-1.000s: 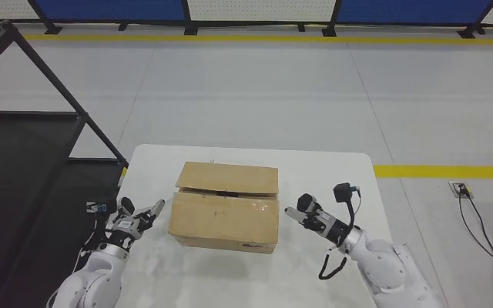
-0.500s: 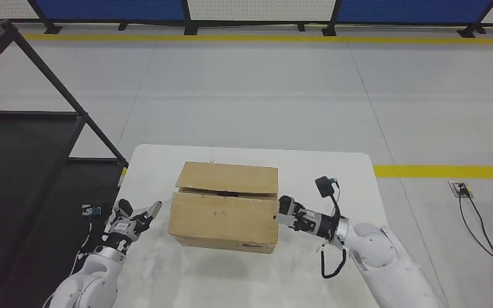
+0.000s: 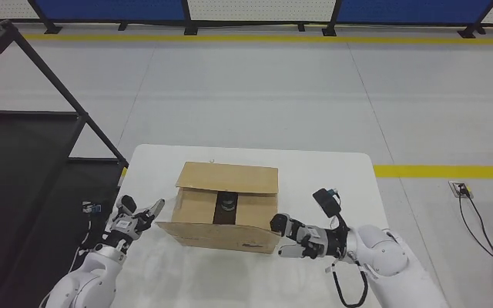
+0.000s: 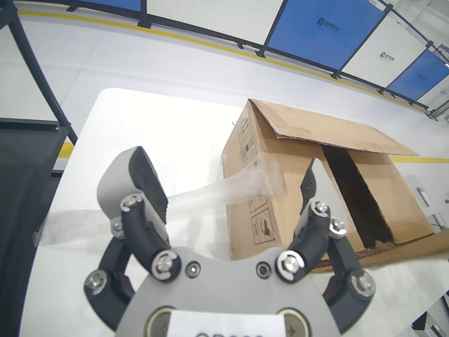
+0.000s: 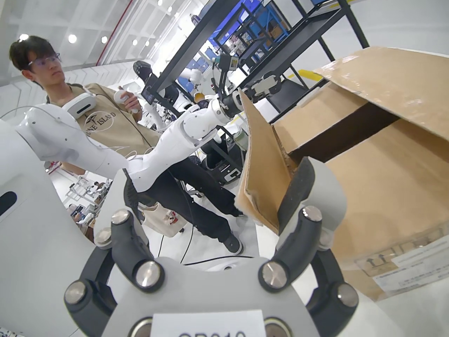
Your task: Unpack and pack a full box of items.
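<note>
**A:** Where was the box [image 3: 262,209]?

**B:** On the white table [image 3: 323,177], about the middle, with a long side toward the robot.

**A:** Shut?

**B:** Half. The far flap [image 3: 227,179] lay over the far part of the top, its edge a little raised. The near flap [image 3: 219,235] was tipped outward past the front wall. Between them was a dark gap with a dark round item [image 3: 226,204] in it. I could not tell what it was.

**A:** And the right gripper [image 3: 283,236]?

**B:** At the near flap's right corner, fingers wide. In its wrist view the corner stood between the fingers, against one pad [image 5: 298,191] and well clear of the other.

**A:** The left gripper [image 3: 142,206]?

**B:** Off the box's left end, near it but not touching. Its fingers were spread wide with nothing in them. A strip of clear tape [image 4: 245,184] hung from that end of the box and trailed onto the table.
</note>
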